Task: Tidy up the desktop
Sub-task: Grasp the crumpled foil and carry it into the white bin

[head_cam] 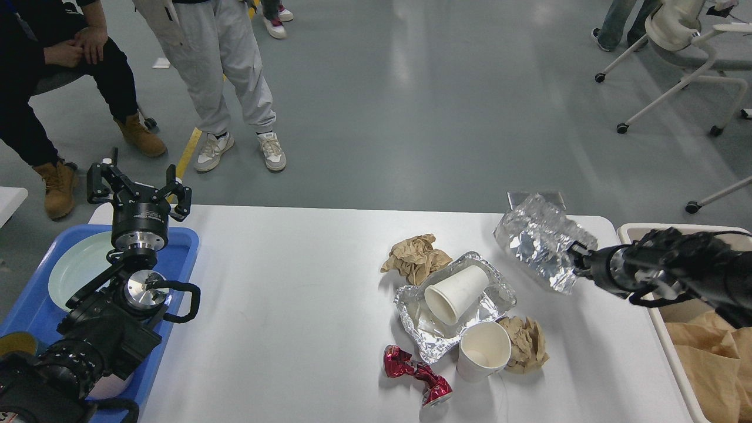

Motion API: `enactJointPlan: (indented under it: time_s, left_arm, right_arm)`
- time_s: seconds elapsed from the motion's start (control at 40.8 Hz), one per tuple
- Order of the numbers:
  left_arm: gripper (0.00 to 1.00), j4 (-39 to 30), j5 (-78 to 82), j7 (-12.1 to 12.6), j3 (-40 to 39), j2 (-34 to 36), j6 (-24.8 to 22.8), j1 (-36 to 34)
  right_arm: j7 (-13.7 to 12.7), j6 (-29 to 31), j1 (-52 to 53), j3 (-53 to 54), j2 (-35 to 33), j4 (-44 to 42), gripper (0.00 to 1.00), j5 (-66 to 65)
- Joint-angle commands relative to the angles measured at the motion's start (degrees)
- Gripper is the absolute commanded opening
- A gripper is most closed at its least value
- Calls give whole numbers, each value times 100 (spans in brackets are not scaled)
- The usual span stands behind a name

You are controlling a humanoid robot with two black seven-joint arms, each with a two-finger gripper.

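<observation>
The white desktop [294, 305] carries litter at its right half. My right gripper [574, 258] is shut on the edge of a crumpled foil sheet [540, 241] and holds it lifted above the far right of the desktop. A foil tray [452, 305] holds a white paper cup [455, 288] lying on its side. A second white cup [483, 351] stands upright in front of it. Crumpled brown papers [414, 257] [526, 351] lie beside the tray. A crushed red can [417, 376] lies near the front. My left gripper [138, 188] is open and empty above the blue tray.
A blue tray [176, 252] with a pale plate [76, 270] sits at the left end. A beige bin [664, 317] with brown paper [711, 352] stands at the right edge. Two people [217, 76] are beyond the far left corner; wheeled chairs [681, 70] are far right.
</observation>
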Motion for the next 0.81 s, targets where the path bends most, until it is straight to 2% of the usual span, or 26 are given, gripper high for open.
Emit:
enactJointPlan:
  time_s: [0.0,0.147,0.319,0.441,0.589,0.687,0.785]
  left_arm:
    - [96,0,0,0,0,0,0,0]
    - [96,0,0,0,0,0,0,0]
    - [97,0,0,0,0,0,0,0]
    - [96,0,0,0,0,0,0,0]
    - [96,0,0,0,0,0,0,0]
    - [96,0,0,0,0,0,0,0]
    - [96,0,0,0,0,0,0,0]
  right_arm:
    - [9,25,773,-13,-522,663,0,3]
    - [9,288,1880,-338,-1005,1226,0,3]
    - [9,920,3250,-979,-1225,1305,0,11]
    - [9,1080,3560,-1095,-1339,1288,0,11]
    - [9,641,3298,-1270,-1576,1060,0,20]
    - [9,-140,2403,-1262,-1823,823,0,38]
    - [9,-598,1629,-1227,-1955,427,0,38]
